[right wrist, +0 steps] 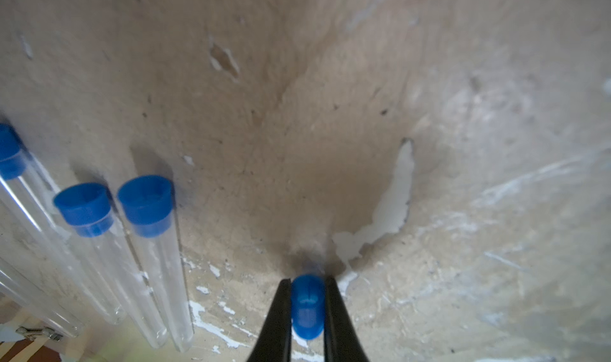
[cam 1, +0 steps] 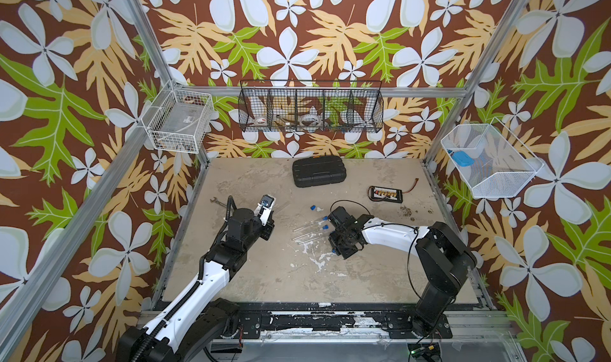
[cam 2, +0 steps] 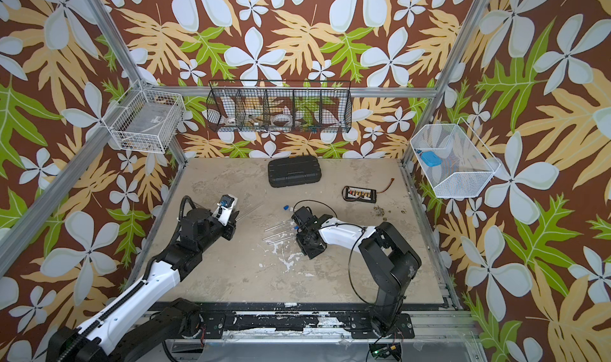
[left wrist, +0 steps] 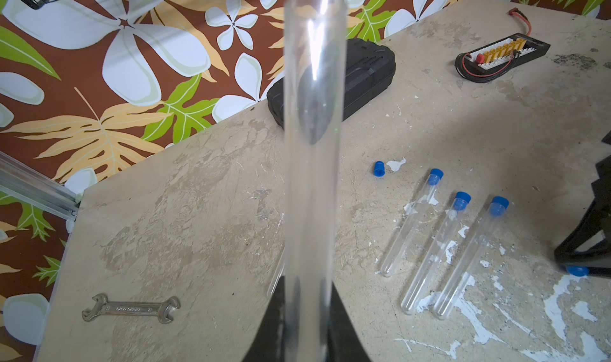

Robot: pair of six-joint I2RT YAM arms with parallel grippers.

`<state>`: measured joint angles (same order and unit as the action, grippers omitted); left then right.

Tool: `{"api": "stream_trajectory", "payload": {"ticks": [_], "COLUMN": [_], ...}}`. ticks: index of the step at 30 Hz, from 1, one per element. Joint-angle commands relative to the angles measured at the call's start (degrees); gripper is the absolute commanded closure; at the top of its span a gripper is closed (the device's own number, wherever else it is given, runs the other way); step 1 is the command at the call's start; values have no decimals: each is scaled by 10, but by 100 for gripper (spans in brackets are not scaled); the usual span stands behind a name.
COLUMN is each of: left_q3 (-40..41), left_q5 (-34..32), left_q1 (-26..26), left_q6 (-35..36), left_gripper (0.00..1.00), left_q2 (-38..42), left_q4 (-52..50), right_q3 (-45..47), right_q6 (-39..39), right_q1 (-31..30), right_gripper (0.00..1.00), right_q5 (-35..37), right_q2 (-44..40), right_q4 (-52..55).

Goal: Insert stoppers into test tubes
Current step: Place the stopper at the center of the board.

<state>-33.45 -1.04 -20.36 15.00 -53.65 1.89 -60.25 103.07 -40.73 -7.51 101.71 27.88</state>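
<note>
Scuffed table (left wrist: 198, 228); lower centre, the left gripper (left wrist: 307, 310) clamps a seemingly brittle test tube (left wrist: 312, 145); the right gripper (right wrist: 307, 281) pinches a light stopper (right wrist: 307, 307) by its sides.

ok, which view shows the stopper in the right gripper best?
Right wrist: the stopper sits large and close, pinched in the right gripper. Left wrist catches only its blue edge at the frame border; top views mostly hide it under the gripper.

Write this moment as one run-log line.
left pincer: shut on open test tube | right pincer: shut on stopper | table: three stoppered tubes, one loose stopper | insertion: not yet
</note>
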Motion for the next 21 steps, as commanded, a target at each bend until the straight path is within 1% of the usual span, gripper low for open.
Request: {"api": "stream_trajectory", "payload": {"ticks": [1,5,7,12,16,19,21], "left_q3": [-7,-9,-10,-15,-16,-14,-12], "left_q5": [-2,-5,-6,-7,-10,-14,-16], "left_q1": [0,0,0,0,0,0,-1], "left_q6": [3,6,6,7,9,10,10], "left_gripper": [100,100,100,100,100,100,100], "left_q2": [-7,-13,-16,-22,-26,-25,-23], "left_q4": [5,4,4,5,4,4,5], "right_q3": [-5,-15,-18,-26,-50,-71,-84], "right_q6": [5,-4,-7,-16,-43,-96,-165], "right_q1": [4,11,14,20,25,34,46], "right_gripper": [78,67,63,59,55,53,53], "right_q5": [-4,-10,-12,-17,-5,29,67], "right_q2": [16,24,23,18,-2,-33,-60], "right_q4": [27,37,39,35,43,58,67]}}
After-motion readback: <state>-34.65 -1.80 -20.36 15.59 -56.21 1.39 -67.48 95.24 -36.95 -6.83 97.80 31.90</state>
